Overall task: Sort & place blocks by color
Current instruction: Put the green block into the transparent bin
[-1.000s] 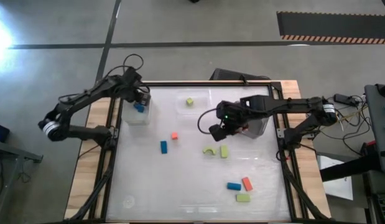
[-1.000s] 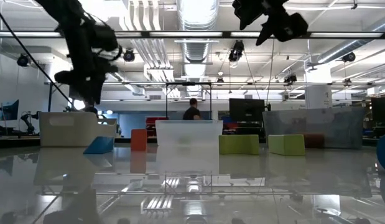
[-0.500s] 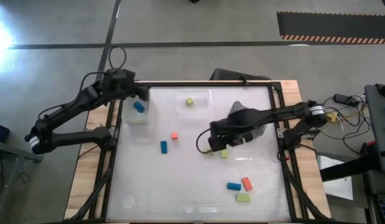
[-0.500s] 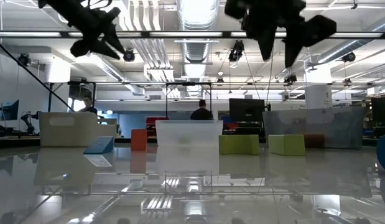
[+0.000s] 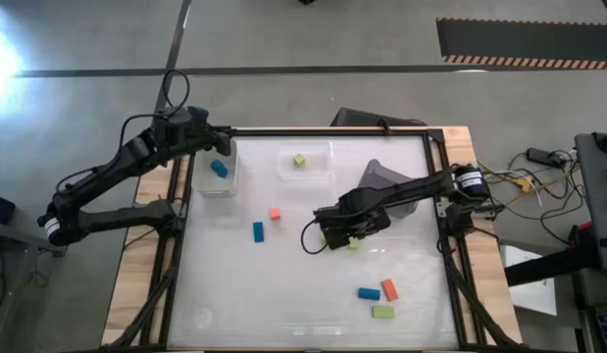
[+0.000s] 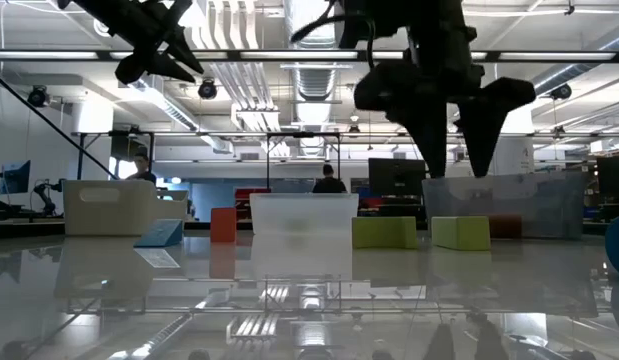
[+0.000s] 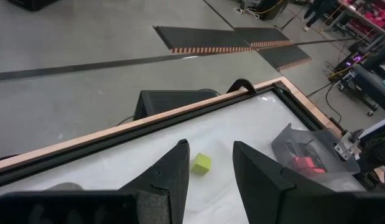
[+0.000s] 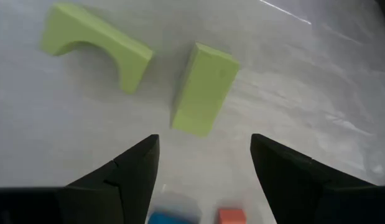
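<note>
My right gripper (image 5: 334, 238) (image 8: 204, 171) hangs open, pointing down, just above a yellow-green brick (image 8: 203, 88) (image 5: 353, 241) and a green arch (image 8: 96, 45), both lying flat on the white table. Nothing is between its fingers. My left gripper (image 5: 223, 147) (image 7: 211, 180) is open and empty. It is raised at the far left, over the edge of a clear bin (image 5: 213, 186) with a blue block (image 5: 219, 169) in it. Loose on the table lie a red-orange block (image 5: 276, 213), a blue one (image 5: 258, 231), and a blue (image 5: 369, 293), a red (image 5: 389, 289) and a green block (image 5: 383, 312).
A clear bin (image 5: 321, 169) at the far middle holds a green cube (image 5: 299, 160) (image 7: 201, 163). A grey bin (image 5: 393, 181) at the far right holds red blocks (image 7: 304, 163). A black frame (image 5: 435, 226) rims the table. The near left of the table is bare.
My right gripper has come down and toward the table's near side, from beside the grey bin to just over the green brick and arch, and has opened wider. My left gripper has risen from the bin with the blue block and tipped up toward level.
</note>
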Robot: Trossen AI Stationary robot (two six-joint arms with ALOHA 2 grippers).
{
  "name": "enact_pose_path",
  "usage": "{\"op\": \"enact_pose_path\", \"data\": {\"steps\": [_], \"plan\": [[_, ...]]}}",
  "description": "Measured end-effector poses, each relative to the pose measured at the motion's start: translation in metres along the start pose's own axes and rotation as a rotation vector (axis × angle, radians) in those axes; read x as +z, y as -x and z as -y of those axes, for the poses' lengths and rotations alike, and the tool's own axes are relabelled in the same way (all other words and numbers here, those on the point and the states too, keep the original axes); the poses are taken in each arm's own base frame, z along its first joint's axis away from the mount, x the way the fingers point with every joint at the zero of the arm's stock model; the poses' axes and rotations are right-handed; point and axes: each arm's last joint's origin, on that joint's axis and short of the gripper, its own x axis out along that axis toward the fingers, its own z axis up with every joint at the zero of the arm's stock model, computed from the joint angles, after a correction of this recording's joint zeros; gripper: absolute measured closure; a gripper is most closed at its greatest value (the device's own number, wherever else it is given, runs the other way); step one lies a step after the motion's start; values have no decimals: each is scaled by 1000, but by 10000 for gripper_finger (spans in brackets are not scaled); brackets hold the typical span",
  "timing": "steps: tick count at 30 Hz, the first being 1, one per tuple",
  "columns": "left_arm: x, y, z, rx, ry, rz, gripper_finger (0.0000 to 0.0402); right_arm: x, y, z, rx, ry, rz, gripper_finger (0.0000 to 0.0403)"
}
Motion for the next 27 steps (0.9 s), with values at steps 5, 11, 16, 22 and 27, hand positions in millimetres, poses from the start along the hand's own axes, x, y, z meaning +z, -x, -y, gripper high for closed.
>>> {"op": "enact_pose_path", "data": {"steps": [5,11,16,22,27], "plan": [[-1,-4,0,7,-2,-15,295,2,-19,1,-7,5,-3,161],[-2,-8,0,13,-3,-27,295,4,-43,7,16,-3,-3,163],[-2,-10,0,16,-2,-32,294,5,-61,11,45,-7,4,179],[-2,-10,0,15,5,-31,294,4,-65,15,31,-19,-19,245],[-2,-10,0,16,7,-31,294,3,-63,15,41,-16,-31,281]]}}
